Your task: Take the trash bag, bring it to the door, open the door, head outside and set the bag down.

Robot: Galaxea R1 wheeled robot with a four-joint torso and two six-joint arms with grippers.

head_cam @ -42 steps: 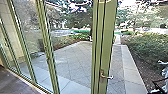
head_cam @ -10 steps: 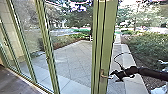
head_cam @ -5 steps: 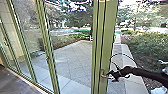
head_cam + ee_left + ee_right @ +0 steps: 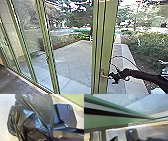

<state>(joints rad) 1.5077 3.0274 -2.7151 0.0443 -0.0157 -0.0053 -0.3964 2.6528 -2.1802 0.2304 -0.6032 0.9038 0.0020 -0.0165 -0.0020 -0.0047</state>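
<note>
- The trash bag, black and shiny, lies large and close before the left wrist camera, over pale floor.
- Its folds draw together beside the robot's dark bar; whether it hangs or rests on the floor, I cannot tell.
- Whether the left claw is gripping it, I cannot tell; the contact is hidden.
- The right claw is at the free end of the door handle, seemingly touching it. I cannot tell whether it is open or closed.
- The right arm reaches in from the head view's right, with a thin cable looping above it.
- The handle sits on a green door post, with glass panels to its left.
- Beyond lie paving and shrubs.
</note>
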